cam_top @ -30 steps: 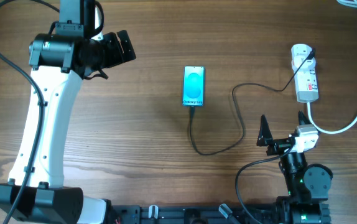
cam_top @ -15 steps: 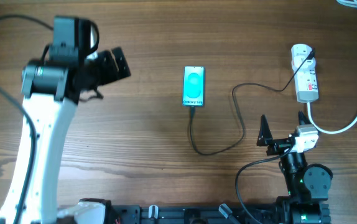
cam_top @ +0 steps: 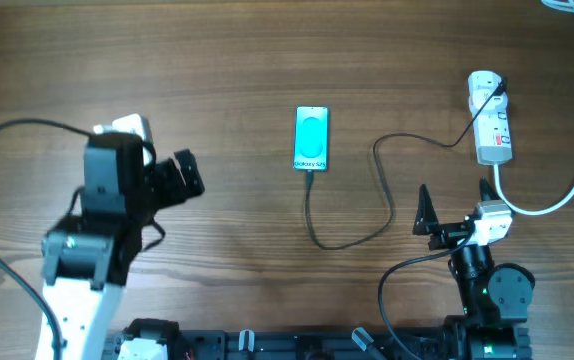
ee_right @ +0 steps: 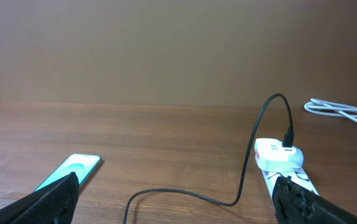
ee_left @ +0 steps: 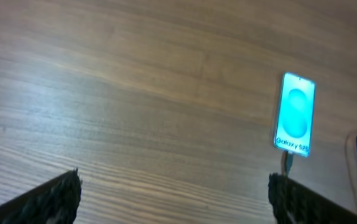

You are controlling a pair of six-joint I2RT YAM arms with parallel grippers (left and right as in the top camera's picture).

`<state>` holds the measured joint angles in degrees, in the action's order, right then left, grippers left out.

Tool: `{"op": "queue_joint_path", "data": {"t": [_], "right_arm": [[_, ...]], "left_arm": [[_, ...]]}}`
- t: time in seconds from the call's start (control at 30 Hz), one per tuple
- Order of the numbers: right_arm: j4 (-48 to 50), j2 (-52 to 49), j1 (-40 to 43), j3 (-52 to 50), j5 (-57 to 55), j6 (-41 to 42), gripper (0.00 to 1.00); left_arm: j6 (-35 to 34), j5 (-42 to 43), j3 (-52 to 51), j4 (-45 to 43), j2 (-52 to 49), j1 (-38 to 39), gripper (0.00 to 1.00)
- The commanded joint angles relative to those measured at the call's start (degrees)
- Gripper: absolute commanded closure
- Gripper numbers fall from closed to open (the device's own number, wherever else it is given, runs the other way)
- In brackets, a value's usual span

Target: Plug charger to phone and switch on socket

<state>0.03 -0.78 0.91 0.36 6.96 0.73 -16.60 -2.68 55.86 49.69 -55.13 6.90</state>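
The phone (cam_top: pixel 311 138) lies flat mid-table with its cyan screen lit, and also shows in the left wrist view (ee_left: pixel 295 113) and the right wrist view (ee_right: pixel 73 169). The thin black charger cable (cam_top: pixel 352 238) meets the phone's near end, loops right and runs up to the black plug in the white socket (cam_top: pixel 491 130), which also shows in the right wrist view (ee_right: pixel 281 155). My left gripper (cam_top: pixel 182 178) is open and empty, well left of the phone (ee_left: pixel 172 202). My right gripper (cam_top: pixel 455 208) is open and empty, near the socket's near end (ee_right: pixel 172 202).
A thick white cord (cam_top: pixel 567 195) curves from the socket toward the right table edge and back up to the far right corner; it also shows in the right wrist view (ee_right: pixel 343 111). The arm bases stand along the near edge.
My left arm has drawn back toward the near edge, and its gripper has dropped from the far left to mid-left. The right arm, phone and cable have not moved.
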Motion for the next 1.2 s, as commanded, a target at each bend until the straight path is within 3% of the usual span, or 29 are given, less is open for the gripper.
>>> {"op": "queue_joint_path", "data": {"t": [0.0,0.2,0.3,0.7,1.0,1.17], "right_arm": [[0.2,0.6,-0.4,-0.1,-1.0,-0.6,0.0],[0.2,0.6,-0.4,0.0,-1.0,-0.6,0.0],[0.2,0.6,-0.4,0.0,-1.0,-0.6,0.0],[0.2,0.6,-0.4,0.0,-1.0,-0.6,0.0],[0.2,0.6,-0.4,0.0,-1.0,-0.6,0.0],[0.2,0.6,-0.4,0.0,-1.0,-0.6,0.0]], "left_arm": [[2.9,2.8,-10.1,-8.4,6.9,-0.3,0.0],[3.0,2.5,-18.1,-8.4,18.9,-0.3,0.0],[6.4,2.2,-20.8,-9.5,24.7,-0.3,0.0],[7.4,3.3,-35.7,-20.3,44.1,-0.3,0.0],[7.4,4.7,-45.1,-32.0,53.4,-0.5,0.0],[7.4,9.5,-50.5,-43.1,55.0,-3.1,0.0]]}}
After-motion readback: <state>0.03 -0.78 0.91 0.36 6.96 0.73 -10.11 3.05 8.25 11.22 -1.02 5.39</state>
